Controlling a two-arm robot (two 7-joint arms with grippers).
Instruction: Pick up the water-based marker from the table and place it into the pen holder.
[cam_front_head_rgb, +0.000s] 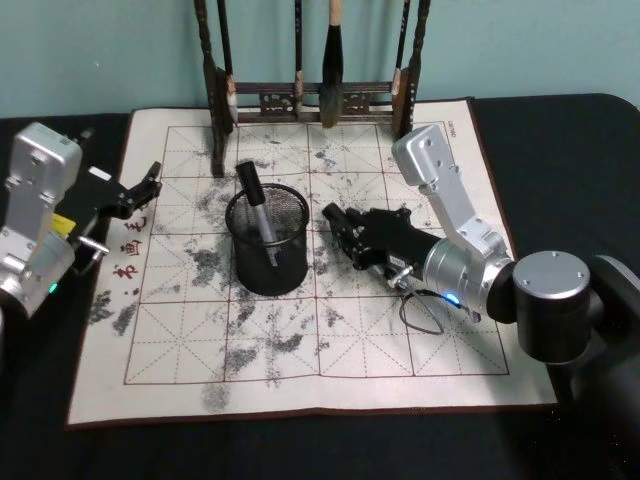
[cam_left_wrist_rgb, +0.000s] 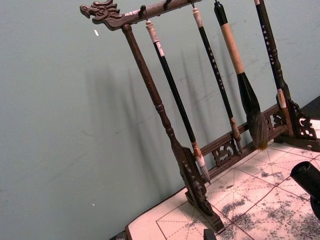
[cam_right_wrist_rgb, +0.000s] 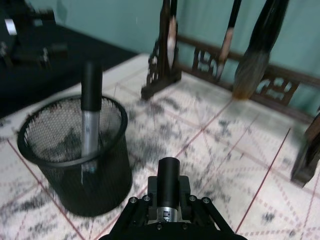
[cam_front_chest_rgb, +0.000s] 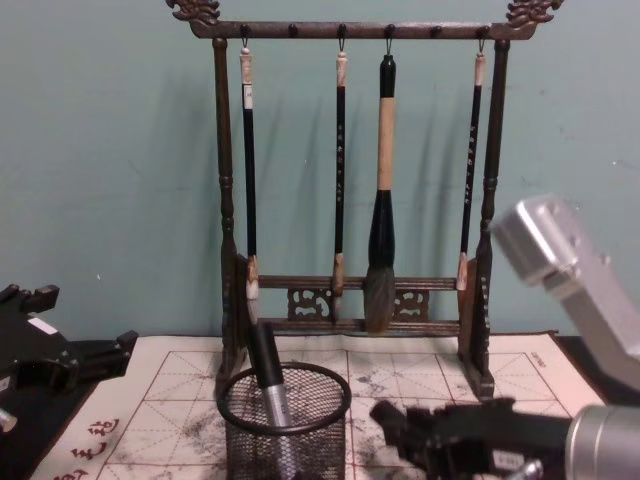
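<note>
Just a plain teal wall (cam_front_chest_rgb: 100, 150) back there, with a dark wooden brush rack (cam_front_chest_rgb: 222, 200) casting soft shadows on it.

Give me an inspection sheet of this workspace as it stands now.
Surface: dark table under a cream grid mat, ink-stained.
Job's things: pen holder upright on the mat, one marker leaning inside; second marker in the right gripper.
Clutter: nothing seen.
Grippers: right gripper beside the pen holder, shut on the second marker; left gripper parked at the mat's left edge.
Cables: thin wire loop by the right wrist.
Surroundings: brush rack with four hanging brushes, teal wall.
</note>
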